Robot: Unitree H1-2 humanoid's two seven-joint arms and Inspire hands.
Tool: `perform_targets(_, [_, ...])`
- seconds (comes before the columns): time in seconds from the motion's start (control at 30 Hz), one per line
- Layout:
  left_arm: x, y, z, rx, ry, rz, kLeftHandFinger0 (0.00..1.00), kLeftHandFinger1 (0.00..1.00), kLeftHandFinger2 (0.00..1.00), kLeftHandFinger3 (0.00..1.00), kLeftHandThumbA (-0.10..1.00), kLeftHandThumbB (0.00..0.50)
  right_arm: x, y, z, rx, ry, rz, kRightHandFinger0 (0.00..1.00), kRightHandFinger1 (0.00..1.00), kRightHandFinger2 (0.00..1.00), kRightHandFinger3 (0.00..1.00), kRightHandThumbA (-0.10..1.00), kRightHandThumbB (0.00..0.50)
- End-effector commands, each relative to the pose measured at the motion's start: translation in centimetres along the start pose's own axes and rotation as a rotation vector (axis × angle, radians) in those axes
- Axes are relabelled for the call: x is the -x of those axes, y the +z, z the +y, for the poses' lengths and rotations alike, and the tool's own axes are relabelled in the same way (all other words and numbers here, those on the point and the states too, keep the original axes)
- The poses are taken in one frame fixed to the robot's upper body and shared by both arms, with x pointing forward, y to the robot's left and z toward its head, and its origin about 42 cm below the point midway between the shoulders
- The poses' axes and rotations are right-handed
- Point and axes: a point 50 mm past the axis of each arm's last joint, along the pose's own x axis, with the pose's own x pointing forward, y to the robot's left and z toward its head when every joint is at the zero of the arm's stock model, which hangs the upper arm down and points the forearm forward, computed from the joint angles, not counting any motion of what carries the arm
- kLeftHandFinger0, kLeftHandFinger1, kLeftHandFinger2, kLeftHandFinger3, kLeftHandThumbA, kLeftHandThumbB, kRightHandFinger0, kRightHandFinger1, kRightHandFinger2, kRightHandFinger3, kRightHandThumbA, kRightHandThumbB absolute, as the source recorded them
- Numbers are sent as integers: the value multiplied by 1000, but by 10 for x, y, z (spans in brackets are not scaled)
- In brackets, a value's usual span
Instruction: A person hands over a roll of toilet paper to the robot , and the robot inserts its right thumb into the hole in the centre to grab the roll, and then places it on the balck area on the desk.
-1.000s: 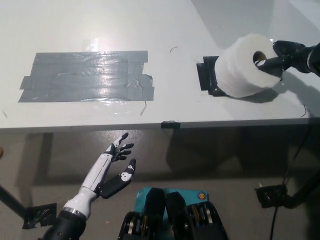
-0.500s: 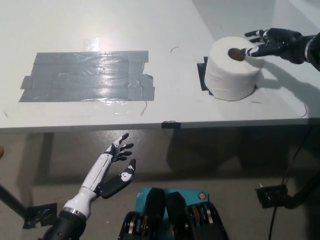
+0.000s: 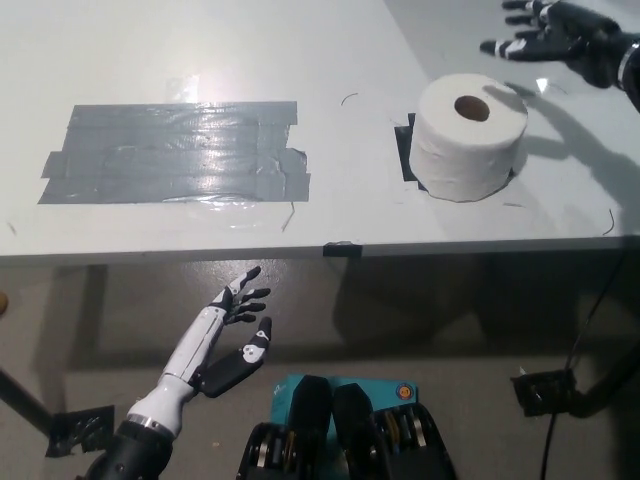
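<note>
A white roll of toilet paper stands upright on the desk, its brown core hole facing up. It covers most of a small black patch, of which only the left edge shows. My black right hand hovers open above the desk at the top right, clear of the roll, with its fingers spread. My white left hand rests open below the desk's front edge at the lower left.
A broad patch of grey tape strips lies on the white desk at the left. A small black clip sits on the desk's front edge. A thin wire lies near the right edge.
My right hand set the roll upright on the black patch, drew its thumb out of the core, and has lifted away up and to the right. The left hand has not moved.
</note>
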Motion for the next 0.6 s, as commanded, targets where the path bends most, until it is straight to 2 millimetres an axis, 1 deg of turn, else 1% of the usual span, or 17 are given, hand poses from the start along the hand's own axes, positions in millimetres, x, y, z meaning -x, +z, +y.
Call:
perform_targets(0.0, [-15,14,11,-14,21,-71,811,808,845,978,485,0,36,80,-43,117,-243,-328,1000,1000,1000,1000,925,457])
perform_targets(0.03, [-18,15,13,-16,25,-68,826,818,856,989,553,0,44,92,-43,144,-270,-372,1000,1000,1000,1000,942,429])
perform_targets(0.07, [-19,16,14,-11,27,-65,839,830,869,997,548,0,52,99,-42,145,-278,-425,1000,1000,1000,1000,923,396])
perform_targets(0.1, [-19,16,15,0,33,-71,841,832,871,998,546,0,68,110,-39,139,-289,-537,1000,1000,1000,1000,885,367])
perform_targets(0.13, [-19,16,15,-1,32,-75,840,836,881,1000,565,0,77,115,-35,137,-294,-584,1000,1000,1000,1000,868,374])
perform_targets(0.17, [-18,16,14,2,30,-72,859,858,902,1000,602,0,92,120,-28,144,-303,-645,1000,1000,1000,1000,877,384])
perform_targets(0.2, [-17,16,14,6,29,-70,869,871,914,1000,674,9,105,122,-21,156,-315,-680,1000,1000,1000,1000,916,394])
perform_targets(0.23, [-14,15,13,11,28,-73,877,898,937,1000,790,16,129,121,-5,189,-335,-734,1000,1000,1000,1000,980,387])
perform_targets(0.27, [-13,14,12,18,30,-73,879,905,943,1000,810,31,139,118,3,182,-329,-762,1000,1000,1000,1000,957,369])
perform_targets(0.3, [-11,13,10,25,31,-70,888,930,965,1000,875,39,150,113,12,170,-313,-802,1000,1000,1000,1000,936,348])
perform_targets(0.33, [-8,11,8,41,33,-61,907,956,989,1000,933,58,166,105,25,154,-299,-852,1000,1000,1000,1000,937,354])
perform_targets(0.37, [-4,9,6,60,36,-50,941,991,1000,1000,1000,87,179,97,40,155,-306,-871,1000,1000,1000,1000,969,378])
perform_targets(0.4, [-1,8,5,68,37,-46,954,1000,1000,1000,1000,95,185,93,46,158,-310,-876,1000,1000,1000,1000,985,377])
perform_targets(0.43, [3,6,4,80,41,-35,1000,1000,1000,1000,1000,120,201,80,64,160,-312,-904,1000,1000,1000,1000,1000,380])
perform_targets(0.47, [5,5,3,84,42,-33,1000,1000,1000,1000,1000,118,206,75,70,153,-311,-915,1000,1000,1000,1000,1000,382])
perform_targets(0.5, [10,3,2,92,44,-27,1000,1000,1000,1000,1000,119,215,66,82,134,-307,-928,1000,1000,1000,1000,1000,384])
perform_targets(0.57, [14,1,0,112,41,-17,1000,1000,1000,1000,1000,127,228,52,97,110,-303,-946,1000,1000,1000,1000,1000,348])
